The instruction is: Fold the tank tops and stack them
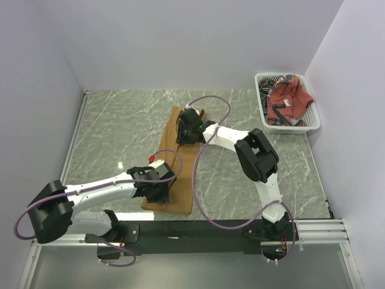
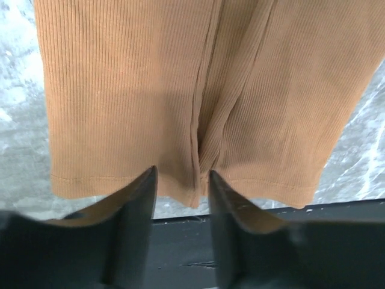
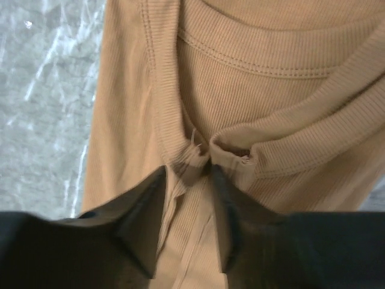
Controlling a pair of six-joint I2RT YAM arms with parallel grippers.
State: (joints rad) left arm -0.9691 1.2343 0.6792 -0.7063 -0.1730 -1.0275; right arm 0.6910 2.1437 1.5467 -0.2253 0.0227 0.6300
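**Both grippers released on the mustard top; other two tops in basket**

Left gripper (image 2: pixel 180 174): the dark fingers (image 2: pixel 129 211) are held parted and nothing is clamped. The bottom hem (image 2: pixel 108 180) of the mustard-tan tank top (image 1: pixel 183 189) is seen just past the tips, with a lengthwise fold ridge lined up with the gap.

Right gripper (image 3: pixel 187 170): its fingers are spread too. A puckered bit of strap edge (image 3: pixel 231 150) is left loose between the tips, beside the ribbed neckline (image 3: pixel 258 60).

Landmark: white mesh basket (image 1: pixel 287 129).
- The mustard top is laid flat on the marble table (image 1: pixel 120 132), folded lengthwise into a narrow strip. It is well apart from the basket, to its left and nearer the arm bases.
- The right gripper is placed at the strip's end closer to the basket, the left gripper at the end farthest from it.
- The brick-red tank top (image 1: pixel 287 99) is heaped inside the basket.
- The striped tank top (image 1: pixel 271 81) is tucked under it at the basket's far-left corner and is only partly seen.
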